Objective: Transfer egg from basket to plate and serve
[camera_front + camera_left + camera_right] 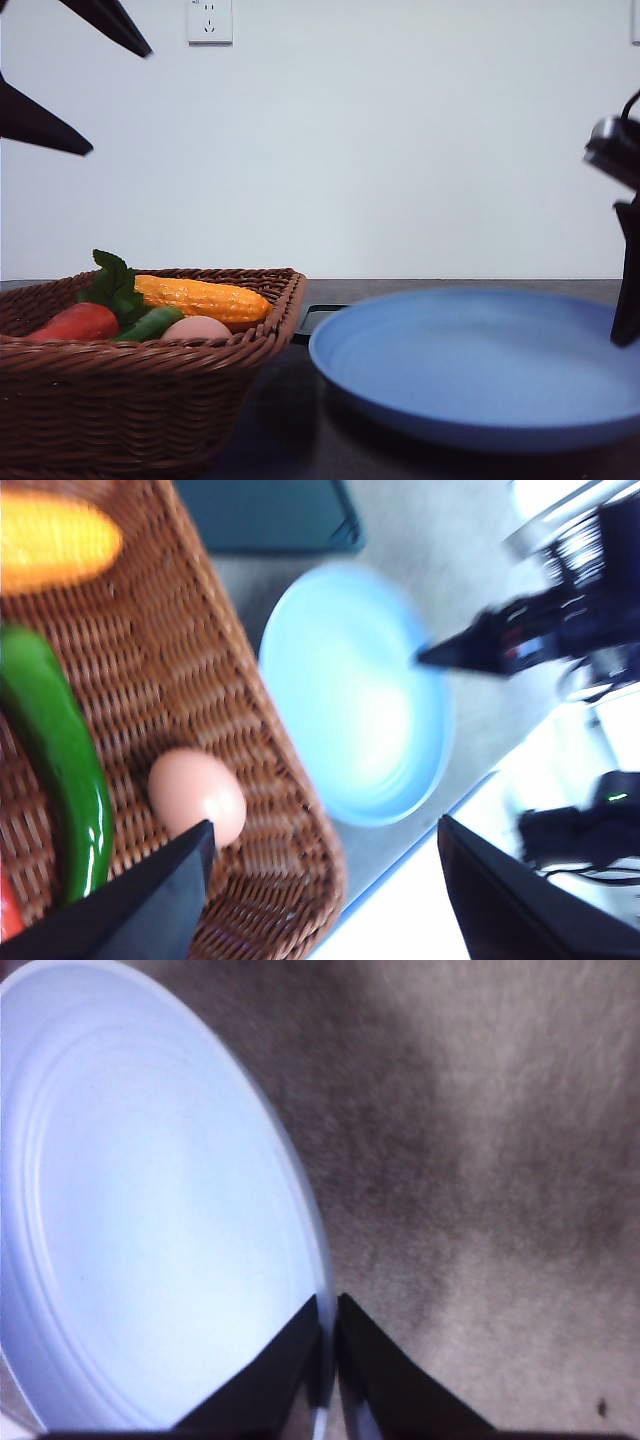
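The pinkish egg (196, 327) lies in the brown wicker basket (150, 400) at the front left, beside a green pepper (150, 323). In the left wrist view the egg (197, 795) rests on the basket's woven floor (170, 670), close to one finger. My left gripper (120, 100) hangs open high above the basket, nothing between its fingers (150, 900). The light-blue plate (470, 370) sits to the right of the basket. My right gripper (328, 1332) is shut on the plate's rim (305, 1210) at its right side (626, 320).
A yellow corn cob (200, 297) and a red-orange vegetable with green leaves (78, 322) also lie in the basket. A flat black tray (320, 315) sits behind the plate. Bare dark table (500, 1160) lies to the plate's right.
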Tool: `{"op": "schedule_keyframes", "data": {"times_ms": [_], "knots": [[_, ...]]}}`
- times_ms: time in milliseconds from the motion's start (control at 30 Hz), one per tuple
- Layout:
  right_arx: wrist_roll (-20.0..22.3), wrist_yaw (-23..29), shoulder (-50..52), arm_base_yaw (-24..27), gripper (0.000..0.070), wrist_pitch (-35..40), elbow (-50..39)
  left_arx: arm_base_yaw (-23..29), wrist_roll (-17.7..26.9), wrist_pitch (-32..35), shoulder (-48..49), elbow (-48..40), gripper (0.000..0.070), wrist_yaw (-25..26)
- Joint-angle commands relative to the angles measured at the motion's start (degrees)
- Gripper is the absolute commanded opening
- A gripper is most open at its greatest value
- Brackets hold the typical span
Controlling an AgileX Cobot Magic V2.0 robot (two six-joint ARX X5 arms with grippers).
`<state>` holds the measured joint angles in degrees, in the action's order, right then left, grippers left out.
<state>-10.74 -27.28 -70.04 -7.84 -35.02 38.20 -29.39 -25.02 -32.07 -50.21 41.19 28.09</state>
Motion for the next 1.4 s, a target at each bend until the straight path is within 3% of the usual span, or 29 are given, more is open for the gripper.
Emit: {"op": "schedule_keyframes", "data": {"times_ms": [0,200,400,667,933,1167,1367], "knots": [[-0.2,0.4,1.0,-0.1,0.0,-0.2,0.4,-3.4,-2.9,0.2,-1.5,0.7,0.0458,-4.2],[-0.9,0.8,6.1,-0.1,0.0,-1.6,0.4,-10.6,-5.6,0.9,-8.0,0.8,0.0456,-12.8],[-1.3,0.8,8.9,-0.1,0.0,-2.1,0.4,-12.3,-5.7,1.9,-16.9,2.1,0.0456,-17.7],[-1.2,0.8,9.5,-0.1,0.0,-2.3,0.4,-12.3,-5.7,5.3,-27.1,4.4,0.0455,-17.7],[-0.8,0.8,9.5,-0.1,0.0,-2.3,0.4,-12.3,-5.7,7.5,-30.5,4.5,0.0423,-17.7],[-0.8,0.8,9.5,-0.1,0.0,-2.3,0.4,-12.3,-5.0,7.3,-30.8,4.5,0.0298,-17.7],[-0.8,0.8,9.5,-0.1,0.0,-2.3,0.4,-12.3,-4.1,6.9,-30.8,4.5,0.0236,-17.7]]}}
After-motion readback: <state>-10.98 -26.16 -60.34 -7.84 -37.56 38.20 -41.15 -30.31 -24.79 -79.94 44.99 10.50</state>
